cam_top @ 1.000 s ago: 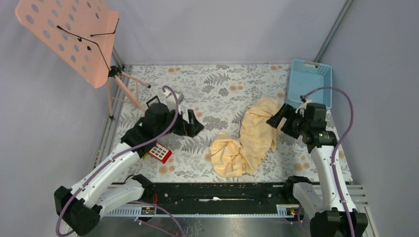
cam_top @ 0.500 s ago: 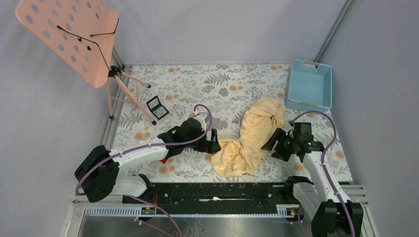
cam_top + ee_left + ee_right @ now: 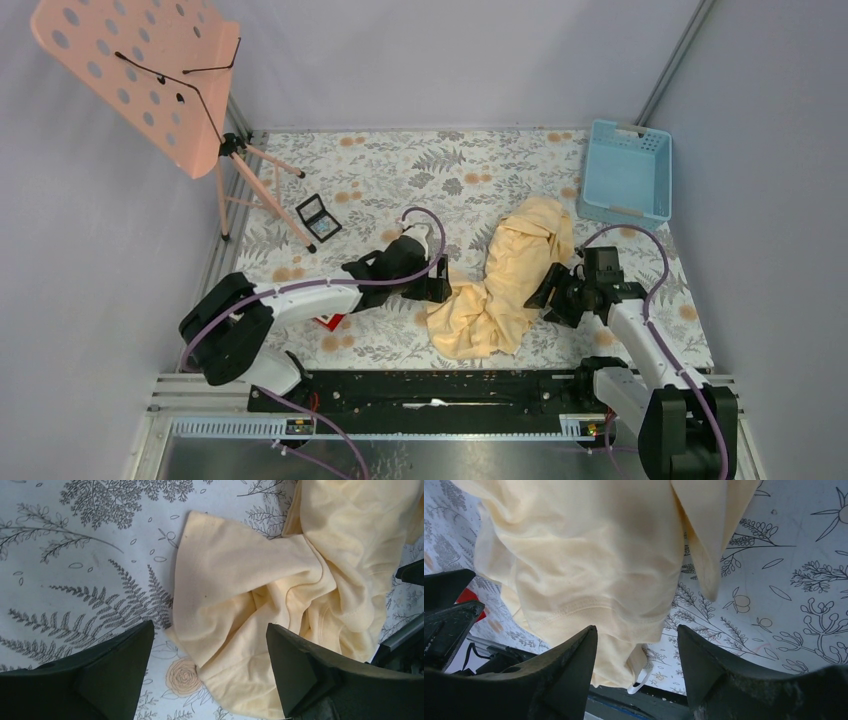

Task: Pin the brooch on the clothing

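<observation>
The T-shirt (image 3: 505,280), pale yellow, lies crumpled on the floral-patterned table (image 3: 400,170), right of centre. It runs as a long bundle from the far right towards the near edge.

Left gripper (image 3: 210,628): released. It is positioned low at the left side of the bundle. Its fingers stand wide apart on either side of a flat sleeve edge and grasp nothing.

Right gripper (image 3: 636,628): released. It is positioned at the right side of the bundle. Its fingers are apart, and a stitched hem hangs in front of the gap without being clamped.

The brooch cannot be made out in any view.

Other items:
- A red keypad toy (image 3: 325,321) lies partly under the left arm.
- A small black square case (image 3: 318,217) lies far left of the shirt.
- A pink perforated music stand (image 3: 140,75) stands at the far left corner.
- A light blue basket (image 3: 628,170) sits at the far right.
</observation>
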You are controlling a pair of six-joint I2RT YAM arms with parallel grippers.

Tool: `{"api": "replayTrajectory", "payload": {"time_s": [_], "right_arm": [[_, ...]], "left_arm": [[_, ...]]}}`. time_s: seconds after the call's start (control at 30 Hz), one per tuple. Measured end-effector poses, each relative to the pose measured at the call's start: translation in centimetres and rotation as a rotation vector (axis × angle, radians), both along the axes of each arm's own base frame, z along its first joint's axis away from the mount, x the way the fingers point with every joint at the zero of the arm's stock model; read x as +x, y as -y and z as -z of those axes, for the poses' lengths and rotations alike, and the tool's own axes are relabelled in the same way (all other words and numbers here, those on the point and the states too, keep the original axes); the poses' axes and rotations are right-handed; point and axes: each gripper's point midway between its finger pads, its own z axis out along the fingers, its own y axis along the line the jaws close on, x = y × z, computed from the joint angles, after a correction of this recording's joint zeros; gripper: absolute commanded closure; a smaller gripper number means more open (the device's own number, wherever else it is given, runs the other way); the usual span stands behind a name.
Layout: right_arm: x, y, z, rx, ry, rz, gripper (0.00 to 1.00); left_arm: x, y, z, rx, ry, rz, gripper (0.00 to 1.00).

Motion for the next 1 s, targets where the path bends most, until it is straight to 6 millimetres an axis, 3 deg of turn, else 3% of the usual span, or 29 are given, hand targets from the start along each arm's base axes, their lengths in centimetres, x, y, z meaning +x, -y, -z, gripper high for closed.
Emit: {"api": "replayTrajectory", "payload": {"time_s": [0.4, 0.47, 0.67, 0.8, 0.9, 1.0], "right_arm": [[0.8, -0.8, 1.6, 0.008, -0.021, -0.004, 0.39], [0.8, -1.0, 2.2, 0.013, -0.039, -0.011, 0.44], [0.8, -2.0, 2.6, 0.029, -0.046, -0.045, 0.60], [0.9, -2.3, 2.2, 0.027, -0.021, -0.056, 0.76], [1.1, -2.0, 1.1, 0.004, 0.031, -0.059, 1.00], [1.7, -1.3, -1.3, -0.033, 0.114, -0.049, 1.00]], "left_arm": [[0.8, 1.4, 1.7, 0.027, -0.034, -0.004, 0.40], [0.9, 1.8, 2.0, 0.028, -0.046, -0.002, 0.44], [0.8, 1.9, 2.7, 0.036, -0.070, -0.011, 0.71], [0.8, 1.8, 2.7, 0.036, -0.071, -0.012, 0.94], [1.0, 1.4, 2.5, 0.037, -0.075, -0.023, 1.00], [1.5, -0.2, 0.4, 0.017, -0.049, -0.057, 1.00]]}}
